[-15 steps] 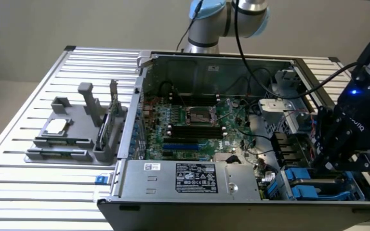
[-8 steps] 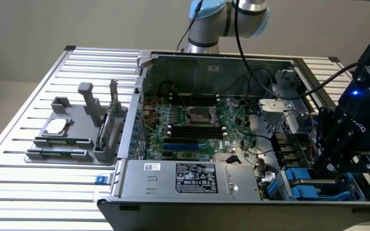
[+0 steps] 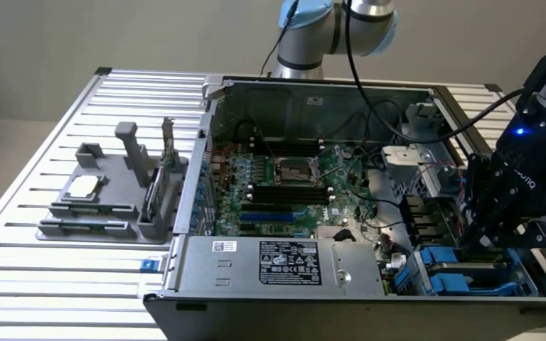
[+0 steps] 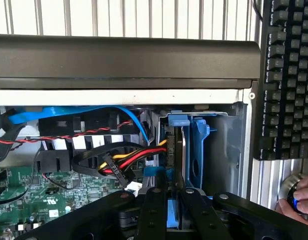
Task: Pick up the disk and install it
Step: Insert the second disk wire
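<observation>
Robotics lab: opened computer case (image 3: 349, 213) on slatted aluminium table (image 3: 26, 284).

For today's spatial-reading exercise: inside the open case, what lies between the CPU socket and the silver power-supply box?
Exterior view: black memory slots and blue slots on the motherboard lie there.

The gripper (image 3: 489, 238) sits low in the drive bay at the case's (image 3: 349, 302) corner on the exterior view's right, with the bay wall (image 4: 232, 145) close on one side and a cable bundle (image 4: 125, 161) close on the other. Blue rails (image 4: 197, 150) stand upright between them (the slot is narrow). More cables (image 3: 387, 153) cross above the motherboard (image 3: 283, 192), whose middle lies open from above. The power supply (image 3: 287, 264) blocks the near edge. A keyboard (image 4: 288, 75) and a hand (image 4: 299, 196) lie just outside the case.
</observation>
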`<state>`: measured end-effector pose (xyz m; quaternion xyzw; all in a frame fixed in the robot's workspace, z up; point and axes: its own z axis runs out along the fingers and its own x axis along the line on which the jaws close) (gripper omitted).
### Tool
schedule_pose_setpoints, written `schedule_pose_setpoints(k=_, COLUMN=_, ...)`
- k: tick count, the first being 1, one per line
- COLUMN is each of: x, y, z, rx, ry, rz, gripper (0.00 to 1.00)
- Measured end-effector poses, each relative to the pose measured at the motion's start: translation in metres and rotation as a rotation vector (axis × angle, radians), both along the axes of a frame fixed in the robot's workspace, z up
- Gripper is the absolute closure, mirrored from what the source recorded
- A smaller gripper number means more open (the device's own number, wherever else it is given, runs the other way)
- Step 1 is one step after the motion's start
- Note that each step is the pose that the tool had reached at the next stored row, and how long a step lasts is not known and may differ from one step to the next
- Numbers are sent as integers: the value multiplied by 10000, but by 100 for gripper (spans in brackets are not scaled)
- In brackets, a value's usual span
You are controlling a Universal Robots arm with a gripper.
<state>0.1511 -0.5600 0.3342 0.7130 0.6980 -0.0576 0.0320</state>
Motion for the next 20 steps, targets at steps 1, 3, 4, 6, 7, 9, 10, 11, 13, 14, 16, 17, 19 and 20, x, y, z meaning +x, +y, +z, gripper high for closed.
schedule_pose_setpoints(k=1, x=0, y=0, z=0, rx=0, ry=0, rz=0, gripper=84)
schedule_pose_setpoints(k=3, x=1, y=1, z=-3, rx=7, ry=0, rz=1, gripper=82)
schedule_pose_setpoints(k=4, x=1, y=0, z=-3, rx=5, ry=0, rz=1, gripper=76)
schedule_pose_setpoints(k=6, x=0, y=0, z=0, rx=0, ry=0, rz=1, gripper=70)
schedule_pose_setpoints(k=7, x=0, y=0, z=-1, rx=2, ry=0, rz=0, gripper=70)
schedule_pose_setpoints(k=9, x=0, y=0, z=-1, rx=1, ry=0, rz=0, gripper=64)
schedule_pose_setpoints(k=10, x=1, y=0, z=0, rx=0, ry=0, rz=1, gripper=64)
schedule_pose_setpoints(k=11, x=0, y=0, z=0, rx=1, ry=0, rz=0, gripper=64)
schedule_pose_setpoints(k=13, x=0, y=0, z=0, rx=0, ry=0, rz=1, gripper=64)
schedule_pose_setpoints(k=14, x=0, y=0, z=0, rx=0, ry=0, rz=0, gripper=64)
schedule_pose_setpoints(k=16, x=0, y=0, z=0, rx=1, ry=0, rz=1, gripper=64)
schedule_pose_setpoints(k=17, x=0, y=0, z=0, rx=0, ry=0, rz=0, gripper=64)
schedule_pose_setpoints(k=19, x=0, y=0, z=0, rx=1, ry=0, rz=0, gripper=64)
schedule_pose_setpoints(k=20, x=0, y=0, z=0, rx=0, ry=0, rz=0, gripper=64)
